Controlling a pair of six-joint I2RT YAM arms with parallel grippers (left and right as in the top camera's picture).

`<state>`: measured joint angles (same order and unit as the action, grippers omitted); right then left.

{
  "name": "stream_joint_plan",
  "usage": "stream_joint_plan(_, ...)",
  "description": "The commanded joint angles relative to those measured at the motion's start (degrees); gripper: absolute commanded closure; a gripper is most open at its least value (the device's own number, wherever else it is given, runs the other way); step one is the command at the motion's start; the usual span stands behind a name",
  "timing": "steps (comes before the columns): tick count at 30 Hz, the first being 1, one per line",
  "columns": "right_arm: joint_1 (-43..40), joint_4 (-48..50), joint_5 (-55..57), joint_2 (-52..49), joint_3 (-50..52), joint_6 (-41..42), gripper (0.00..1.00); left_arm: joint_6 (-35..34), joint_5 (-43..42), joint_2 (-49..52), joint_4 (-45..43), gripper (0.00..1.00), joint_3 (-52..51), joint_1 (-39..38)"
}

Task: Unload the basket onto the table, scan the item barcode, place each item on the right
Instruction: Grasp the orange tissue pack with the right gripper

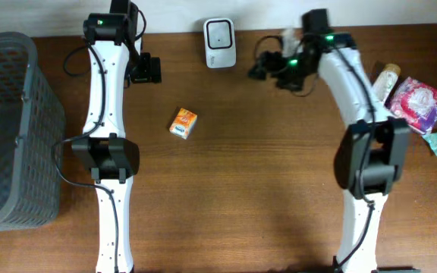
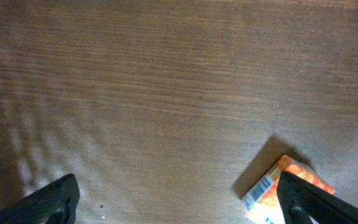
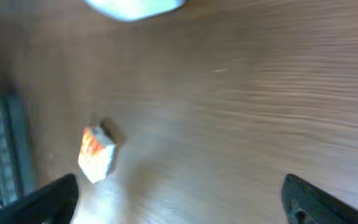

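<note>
Above the table [image 1: 264, 174], left gripper [image 2: 179, 202] hovers, jaws apart.

Shop-like checkout bench: scanner [image 1: 220, 43], basket [image 1: 6, 129], packaged goods [image 1: 419, 102].

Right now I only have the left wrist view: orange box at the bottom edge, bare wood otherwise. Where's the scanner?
Observer: The white scanner stands at the table's far edge, beyond the box and slightly to its right.
Operator: Right gripper holding anything?
Observer: No. The right gripper is open and empty, near the scanner.
Operator: Anything else around?
Observer: A grey basket at the table's left edge.
</note>
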<state>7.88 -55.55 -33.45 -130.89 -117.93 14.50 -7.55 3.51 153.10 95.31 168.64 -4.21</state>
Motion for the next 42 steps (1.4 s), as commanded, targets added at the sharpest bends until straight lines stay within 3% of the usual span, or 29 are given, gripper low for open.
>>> stream_joint_plan(1, 9.6, 1.0, 5.8, -0.3, 0.4, 13.0, 0.13, -0.6, 0.9, -1.9, -0.2, 0.01, -1.4, 0.0)
stream_joint_plan(4, 17.7, 6.4, 7.2, -3.6, 0.4, 24.8, 0.32, -0.5, 0.9, -1.9, -0.1, 0.01, -2.8, 0.0)
stream_joint_plan(5, 19.5, 7.2, 7.1, -4.9, 0.4, 27.3, 0.33, -0.5, 0.9, -1.9, 0.0, 0.01, -2.8, 0.0)
stream_joint_plan(8, 22.9, 7.6, 7.2, -7.3, 0.4, 29.6, 0.47, -0.5, 0.9, -1.9, 0.0, 0.01, -2.8, 0.0)
stream_joint_plan(10, 23.7, 7.6, 8.1, -8.7, 0.4, 34.1, 0.49, -0.5, 0.9, -1.9, 0.0, 0.01, -2.8, 0.0)
stream_joint_plan(16, 23.6, 10.8, 10.0, -13.1, 0.4, 34.2, 0.51, -0.5, 0.9, -1.9, 1.0, 0.01, -2.8, 0.0)
stream_joint_plan(17, 23.7, 10.8, 10.0, -13.3, 0.5, 33.8, 0.57, -0.5, 0.9, -1.9, 1.0, 0.01, -2.8, 0.0)
stream_joint_plan(18, 23.6, 10.8, 10.2, -13.3, 0.6, 31.2, 0.82, -0.5, 0.9, -1.9, 1.0, 0.01, -2.8, 0.0)
stream_joint_plan(19, 23.5, 10.7, 10.2, -13.3, 0.6, 28.7, 0.94, -0.5, 0.9, -1.9, 1.0, 0.01, -2.8, 0.0)
stream_joint_plan(21, 23.4, 10.7, 10.2, -13.3, 0.6, 26.1, 0.95, -0.5, 0.8, -1.9, 0.6, 0.01, -2.8, 0.0)
stream_joint_plan(25, 18.4, 6.8, 7.9, -9.3, 0.6, 10.4, 0.96, -0.5, 0.8, -1.9, -0.3, 0.01, -2.8, -0.2)
stream_joint_plan(28, 11.3, 4.0, -6.4, -4.6, 0.6, -13.1, 0.96, -0.5, 0.8, -1.9, -0.3, 0.01, -2.8, -0.1)
stream_joint_plan(31, 3.8, 3.5, -23.2, -4.3, 0.6, -20.9, 0.96, -0.5, 0.8, -1.9, -0.3, 0.01, -2.8, -0.2)
stream_joint_plan(32, 1.3, 3.5, -37.1, -4.4, 0.6, -26.6, 0.96, -0.5, 0.8, -1.9, -0.3, 0.01, -2.8, -0.4)
stream_joint_plan(34, -2.4, 3.7, -48.3, -4.4, 0.6, -28.2, 0.96, -0.5, 0.8, -1.9, -0.3, 0.01, -2.8, -0.3)
stream_joint_plan(37, -4.7, 3.2, -48.9, -4.4, 0.6, -27.8, 0.96, -0.5, 0.8, -1.9, -0.3, 0.01, -2.8, -0.3)
stream_joint_plan(42, -1.9, 3.7, -49.5, -4.4, 0.6, -27.8, 0.96, -0.5, 0.8, -1.9, -0.3, 0.01, -2.8, -0.4)
